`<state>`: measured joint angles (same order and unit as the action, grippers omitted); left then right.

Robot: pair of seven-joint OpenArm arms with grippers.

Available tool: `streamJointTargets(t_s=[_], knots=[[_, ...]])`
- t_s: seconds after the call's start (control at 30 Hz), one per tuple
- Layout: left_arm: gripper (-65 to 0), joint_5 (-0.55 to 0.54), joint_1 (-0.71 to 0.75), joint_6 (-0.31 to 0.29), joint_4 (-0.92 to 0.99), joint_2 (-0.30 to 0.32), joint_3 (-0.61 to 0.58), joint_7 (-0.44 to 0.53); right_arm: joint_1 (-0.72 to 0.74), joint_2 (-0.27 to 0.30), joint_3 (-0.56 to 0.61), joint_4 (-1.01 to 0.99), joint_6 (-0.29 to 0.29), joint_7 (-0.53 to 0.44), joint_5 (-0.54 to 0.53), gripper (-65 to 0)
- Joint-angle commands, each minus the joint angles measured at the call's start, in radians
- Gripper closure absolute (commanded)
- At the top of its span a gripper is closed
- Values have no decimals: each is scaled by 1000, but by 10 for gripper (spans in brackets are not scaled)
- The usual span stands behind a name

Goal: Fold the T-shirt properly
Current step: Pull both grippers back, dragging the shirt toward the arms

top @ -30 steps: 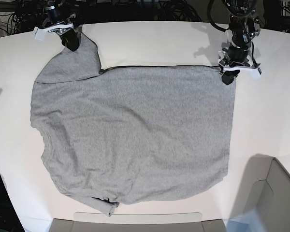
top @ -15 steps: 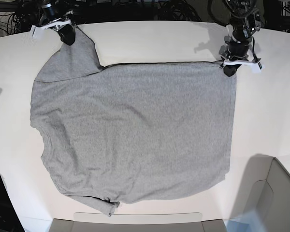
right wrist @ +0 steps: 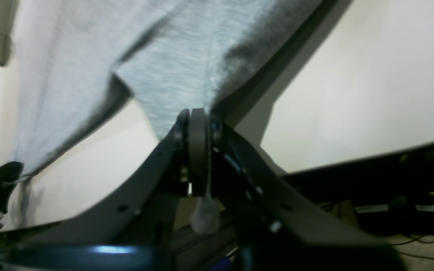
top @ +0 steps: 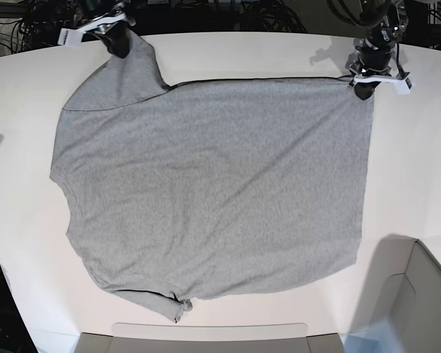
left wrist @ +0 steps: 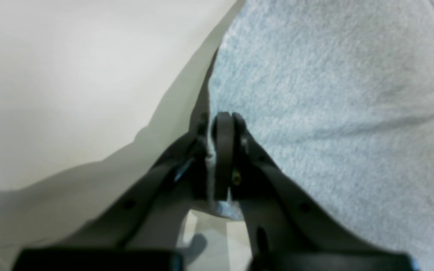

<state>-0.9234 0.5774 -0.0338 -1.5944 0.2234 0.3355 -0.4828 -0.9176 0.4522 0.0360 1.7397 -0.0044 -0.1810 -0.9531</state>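
White counter (top: 411, 147), with the grey T-shirt (top: 213, 184) spread flat and plain side up over its middle. Left end effector (top: 363, 90) closed on the far hem corner of the T-shirt. Right end effector (top: 120, 45) clamped on the far sleeve tip, near the counter's back edge.

The heather-grey T-shirt (top: 213, 187) lies spread flat on the white counter (top: 411, 154), plain face up, with only faint wrinkles. One short sleeve points to the far left corner; the other is bunched at the near edge. A dark seam line runs along its far edge.
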Motion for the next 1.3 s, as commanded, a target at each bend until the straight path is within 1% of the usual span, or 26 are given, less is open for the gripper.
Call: streamJointTargets(t_s=[0.0,0.07,0.17,0.33,0.6,0.77,0.9,0.93,0.97,1.07,1.27], knots=[[0,22,29,33,-2,8,9,-24,-24,-5,-18,27,14,-24,19,0],[0,25,43,33,-21,9,9,-24,-36,-36,-41,42,14,-24,55,0],[0,25,72,33,-73,9,10,-24,-48,-56,-72,62,14,-24,84,0],[0,25,105,33,-157,9,10,-24,-57,-54,-80,92,14,-24,82,0],[0,25,97,42,-169,9,14,-24,-59,-48,-81,95,14,-24,85,0],[0,25,103,44,-232,3,89,-37,-50,-46,-81,95,14,-24,85,0],[0,25,97,44,-255,4,90,-40,-28,-45,-83,95,14,-16,87,0],[0,25,95,45,-255,4,89,-53,-25,-40,-86,95,14,-16,89,0],[0,25,91,45,-255,4,92,-75,-22,-23,-95,95,13,-16,89,0],[0,25,51,45,-255,1,95,-127,-14,-8,-103,96,7,-15,85,0],[0,27,29,45,-254,1,96,-152,5,27,-103,95,2,-15,85,0]])
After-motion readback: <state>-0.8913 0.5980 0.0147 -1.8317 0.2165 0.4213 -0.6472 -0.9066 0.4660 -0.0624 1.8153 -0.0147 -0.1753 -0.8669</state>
